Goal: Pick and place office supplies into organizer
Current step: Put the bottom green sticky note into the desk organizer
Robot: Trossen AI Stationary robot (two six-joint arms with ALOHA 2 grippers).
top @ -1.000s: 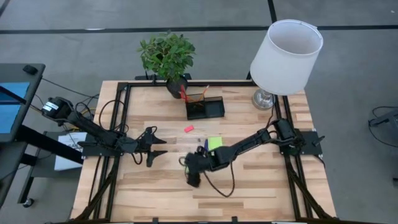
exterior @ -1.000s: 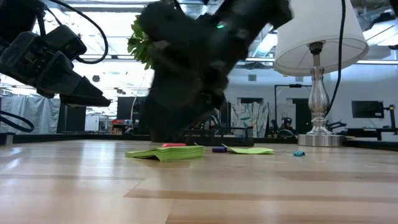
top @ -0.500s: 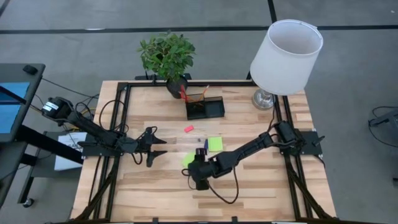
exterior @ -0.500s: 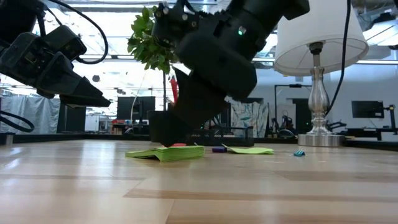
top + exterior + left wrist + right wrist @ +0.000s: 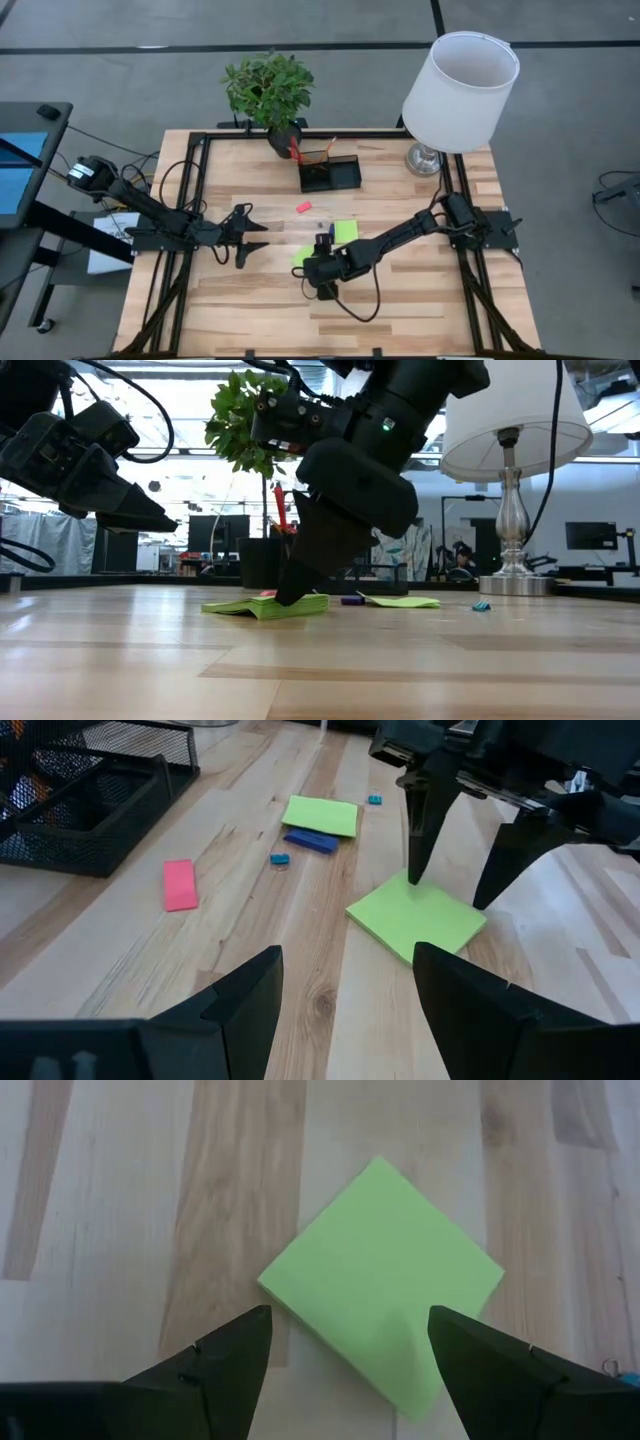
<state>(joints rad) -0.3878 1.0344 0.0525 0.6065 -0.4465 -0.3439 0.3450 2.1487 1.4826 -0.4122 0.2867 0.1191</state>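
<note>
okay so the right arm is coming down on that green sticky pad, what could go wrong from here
1. The right end effector stands open over the nearer green sticky pad. The pad lies flat on the table, so the fingertips may skid over it or peel up only the top sheets.
2. One fingertip seems to land on the pad rather than beside it, which could pin or crumple it.
3. A push might slide the pad toward the blue piece and the second pad.

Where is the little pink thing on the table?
The pink piece lies flat on the table's middle in the high view, between the organizer and the green sticky pads.
</note>
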